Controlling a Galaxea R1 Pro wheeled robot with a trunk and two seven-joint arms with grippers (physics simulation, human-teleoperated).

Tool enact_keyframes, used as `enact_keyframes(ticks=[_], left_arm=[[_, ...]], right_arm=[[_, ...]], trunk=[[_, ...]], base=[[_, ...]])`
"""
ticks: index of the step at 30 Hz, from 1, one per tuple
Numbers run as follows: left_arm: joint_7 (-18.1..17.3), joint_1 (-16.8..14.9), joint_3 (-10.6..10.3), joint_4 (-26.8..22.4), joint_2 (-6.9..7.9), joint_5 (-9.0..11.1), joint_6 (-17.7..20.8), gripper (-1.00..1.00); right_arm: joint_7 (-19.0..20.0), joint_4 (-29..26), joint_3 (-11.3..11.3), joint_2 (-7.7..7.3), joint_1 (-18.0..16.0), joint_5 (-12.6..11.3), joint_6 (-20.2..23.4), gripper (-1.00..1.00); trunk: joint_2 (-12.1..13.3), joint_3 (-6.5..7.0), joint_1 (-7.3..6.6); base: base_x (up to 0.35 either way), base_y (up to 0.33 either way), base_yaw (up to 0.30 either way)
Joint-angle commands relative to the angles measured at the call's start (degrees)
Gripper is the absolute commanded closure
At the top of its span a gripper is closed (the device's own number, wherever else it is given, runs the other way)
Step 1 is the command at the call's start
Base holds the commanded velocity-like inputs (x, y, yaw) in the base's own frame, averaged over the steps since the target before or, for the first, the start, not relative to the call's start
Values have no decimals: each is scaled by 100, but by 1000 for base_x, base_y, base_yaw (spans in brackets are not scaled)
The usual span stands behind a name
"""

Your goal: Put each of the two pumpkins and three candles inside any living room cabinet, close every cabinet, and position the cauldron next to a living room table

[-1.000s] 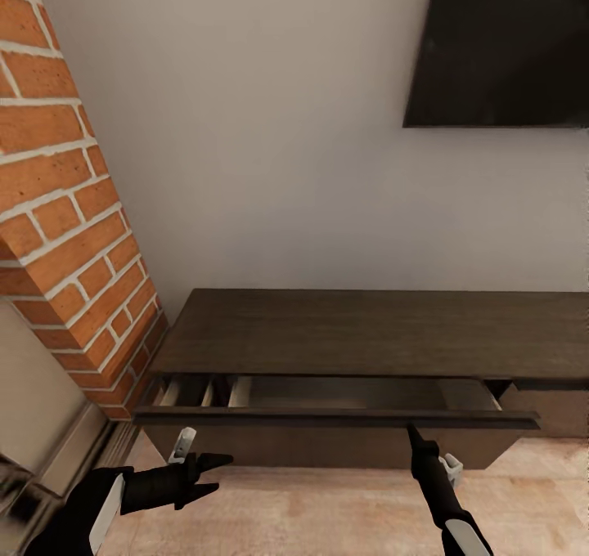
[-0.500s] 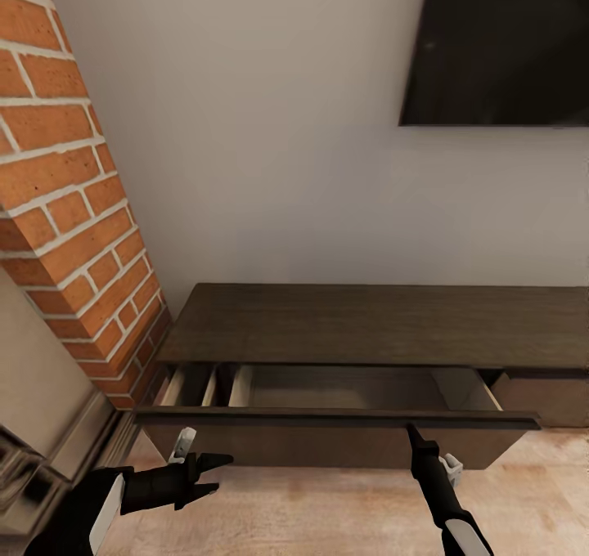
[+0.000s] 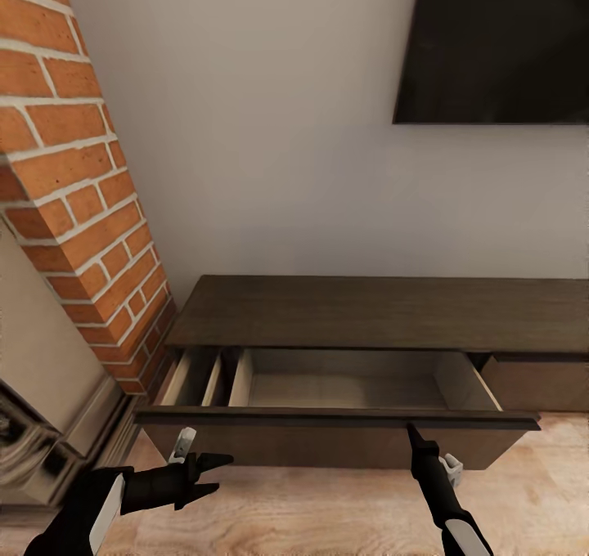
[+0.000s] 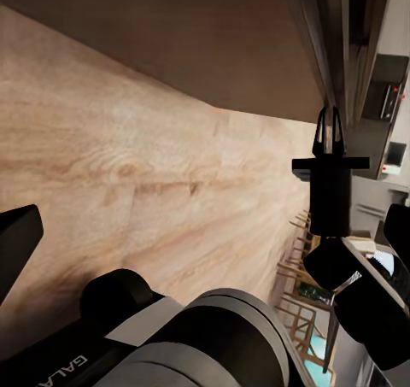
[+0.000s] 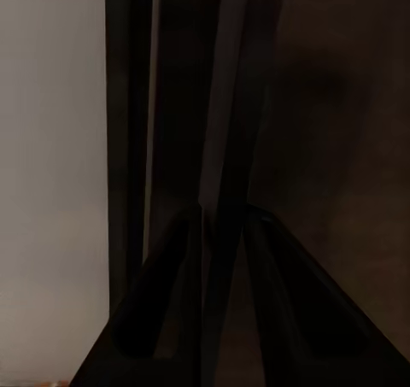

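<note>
Cabinet drawer open, beige inside; right gripper fingers pinch its front edge nr right end. Left gripper spread, over floor.

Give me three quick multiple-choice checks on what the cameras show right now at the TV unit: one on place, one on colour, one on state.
1. Where is the right gripper?
A. at the drawer front's top edge
B. on the cabinet's top
C. against the brick fireplace

2. What colour is the drawer's inside?
A. orange
B. pale beige
C. blue

3. What state is the wide drawer in?
A. shut
B. pulled open, nothing visible in it
C. open, pumpkins inside

Answers: 1 A, its tip meets that edge near the right end; 2 B, the drawer's floor and sides look beige; 3 B, the bare interior shows.
</note>
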Motion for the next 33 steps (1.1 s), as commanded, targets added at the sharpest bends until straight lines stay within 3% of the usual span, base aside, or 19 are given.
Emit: enact_keyframes(ticks=[1,33], left_arm=[[-1,2,1,-2,1,1,5,-100],[-4,2,1,-2,1,1,0,-100]], right_arm=[[53,-11,-58,-4,0,-102,17,100],[72,-11,-49,-4,2,-86,2,100]], trunk=[[0,0,-1],[0,0,-1]], base=[[-132,0,0],[-94,0,0]])
